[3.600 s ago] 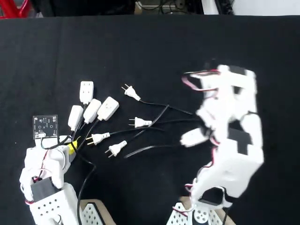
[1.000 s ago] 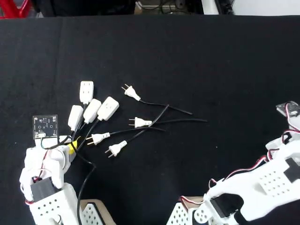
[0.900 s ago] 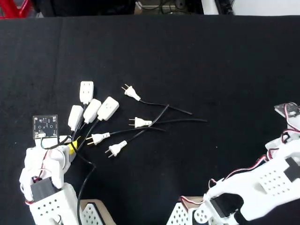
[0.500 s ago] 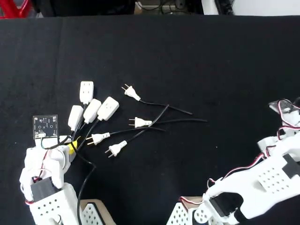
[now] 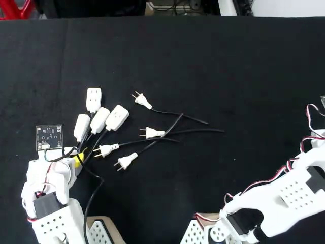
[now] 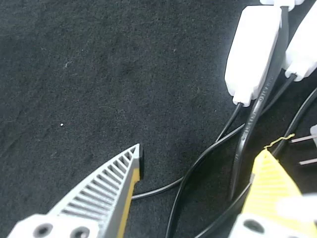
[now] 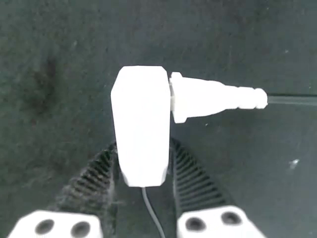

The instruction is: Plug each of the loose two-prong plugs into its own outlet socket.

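Loose plugs [image 5: 152, 133] point prongs toward the sockets [image 5: 117, 117], nearest my spread left tool [image 6: 200, 156]; my right tool [image 7: 143, 158] clamps a white block [image 7: 141, 119].

High view: four loose white two-prong plugs [image 5: 142, 100] [image 5: 151, 132] [image 5: 105, 150] [image 5: 125, 161], four white rectangular plastic outlet sockets [image 5: 93, 99] [image 5: 81, 127] [image 5: 99, 120] [image 5: 117, 117], one small black square printed card [image 5: 49, 137], two white robot arms [image 5: 48, 203] [image 5: 284, 203]. Right wrist view: one more white boxy socket [image 7: 141, 124] with one white plug [image 7: 213, 96] in it

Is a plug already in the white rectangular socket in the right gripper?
Yes, a white plug sits flush against the side of that socket.
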Action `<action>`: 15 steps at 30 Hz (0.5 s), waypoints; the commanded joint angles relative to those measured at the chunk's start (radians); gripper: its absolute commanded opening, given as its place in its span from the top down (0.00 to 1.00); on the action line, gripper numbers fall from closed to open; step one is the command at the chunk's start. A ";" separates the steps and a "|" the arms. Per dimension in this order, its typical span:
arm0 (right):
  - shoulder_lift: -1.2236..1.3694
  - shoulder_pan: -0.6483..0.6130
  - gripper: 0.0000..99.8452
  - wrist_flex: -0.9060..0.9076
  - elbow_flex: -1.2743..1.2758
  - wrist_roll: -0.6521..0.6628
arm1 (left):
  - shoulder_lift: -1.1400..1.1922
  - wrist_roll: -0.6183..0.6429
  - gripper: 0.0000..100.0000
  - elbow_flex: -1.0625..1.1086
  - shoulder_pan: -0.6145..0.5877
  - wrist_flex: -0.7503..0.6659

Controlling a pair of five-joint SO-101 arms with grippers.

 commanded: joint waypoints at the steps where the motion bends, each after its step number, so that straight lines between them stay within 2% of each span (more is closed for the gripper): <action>1: -0.013 -0.018 0.96 0.087 -0.068 -0.009 | -0.008 -0.011 0.65 0.018 0.012 -0.018; 6: -0.019 -0.034 0.75 0.155 -0.088 -0.009 | -0.008 -0.011 0.65 0.018 0.012 -0.018; 9: -0.019 -0.034 0.66 0.256 -0.165 -0.011 | -0.008 -0.011 0.65 0.018 0.012 -0.018; 15: -0.019 -0.041 0.67 0.657 -0.461 -0.014 | -0.008 -0.011 0.65 0.018 0.012 -0.018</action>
